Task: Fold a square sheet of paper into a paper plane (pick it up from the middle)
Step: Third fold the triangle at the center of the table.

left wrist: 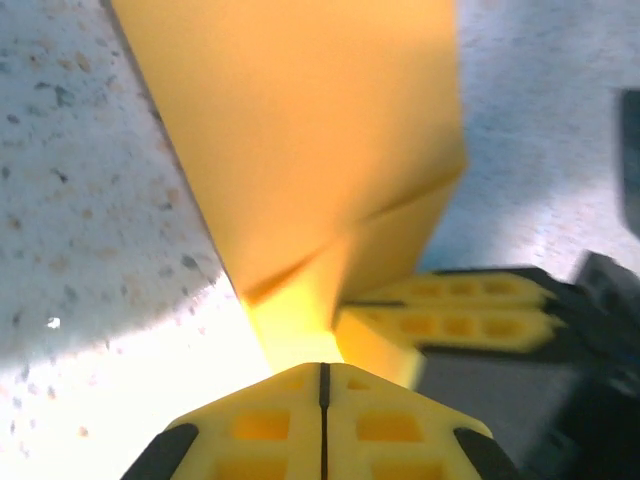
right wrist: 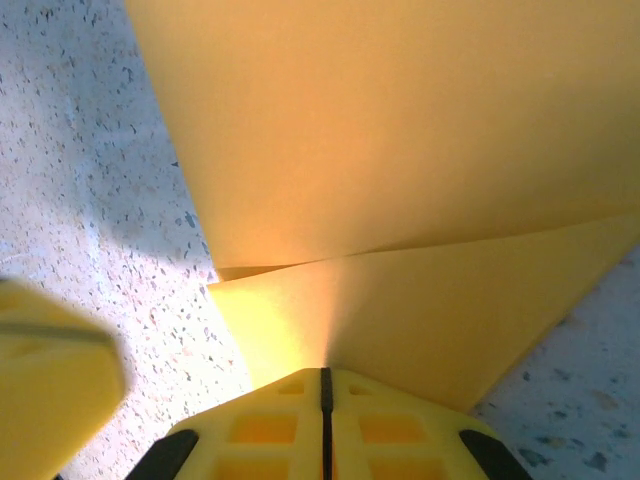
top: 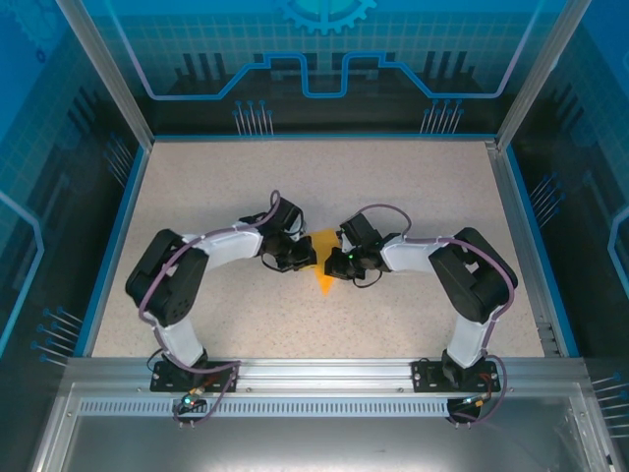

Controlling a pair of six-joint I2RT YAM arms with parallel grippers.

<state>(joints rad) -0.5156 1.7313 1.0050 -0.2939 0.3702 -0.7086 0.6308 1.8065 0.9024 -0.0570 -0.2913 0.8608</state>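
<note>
No readable text, labels, brands or numbers.

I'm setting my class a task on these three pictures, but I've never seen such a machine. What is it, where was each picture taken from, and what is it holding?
This is a robot with two arms bolted at the near edge of a speckled table. The overhead picture looks down from above and behind them; the left gripper and right gripper meet in the middle. The other two pictures come from a camera on each wrist, looking along that arm's own yellow fingers. Between the grippers is orange-yellow paper, already creased with folds and pointed at its near end. Both grippers are shut, only the right one apparently pinching an edge of it.
</note>
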